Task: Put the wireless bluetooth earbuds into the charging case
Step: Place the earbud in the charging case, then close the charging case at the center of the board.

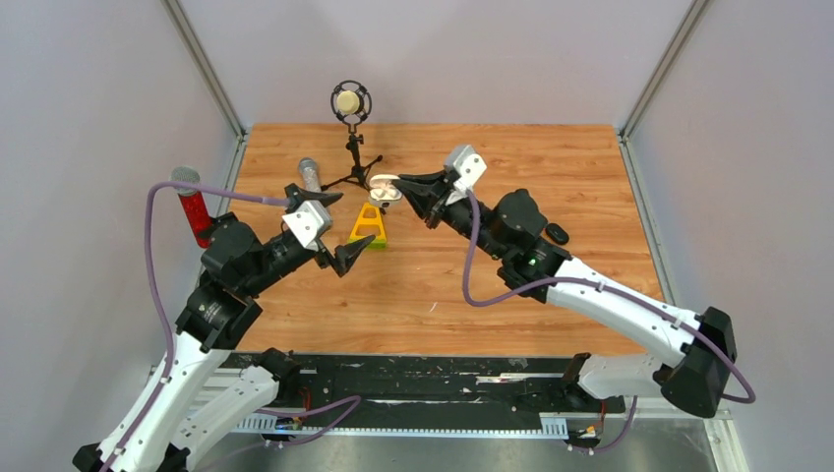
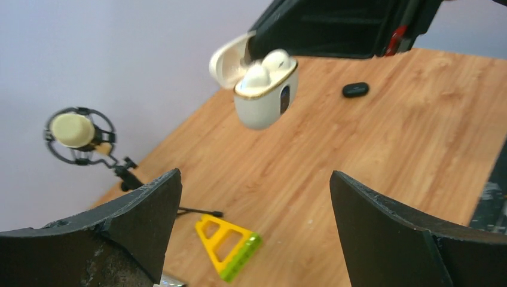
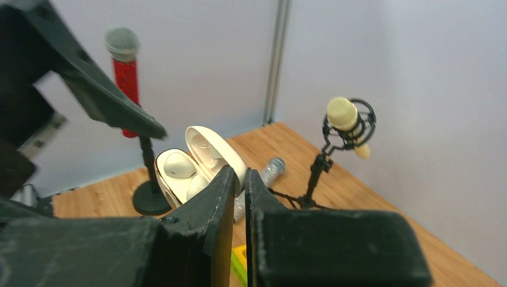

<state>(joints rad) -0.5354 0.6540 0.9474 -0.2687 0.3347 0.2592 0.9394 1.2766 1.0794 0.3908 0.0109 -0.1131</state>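
The white charging case (image 2: 266, 101) hangs in the air with its lid (image 3: 212, 149) flipped open. My right gripper (image 3: 239, 174) is shut on that lid, pinching its thin edge. Two white earbuds (image 2: 258, 76) sit side by side in the case's wells, also visible in the right wrist view as earbuds (image 3: 178, 164). In the top view the case (image 1: 386, 189) is above the table's back middle, at the right gripper's (image 1: 401, 183) tips. My left gripper (image 1: 339, 228) stands wide open just left of and below the case, nothing between its fingers (image 2: 149, 203).
A yellow and green triangular block (image 1: 369, 226) lies under the case. A cream microphone on a small tripod (image 1: 351, 103) stands at the back. A silver microphone (image 1: 310, 175) lies beside it, a red one (image 1: 193, 208) stands at the left edge. A black oval object (image 1: 557, 233) rests on the right.
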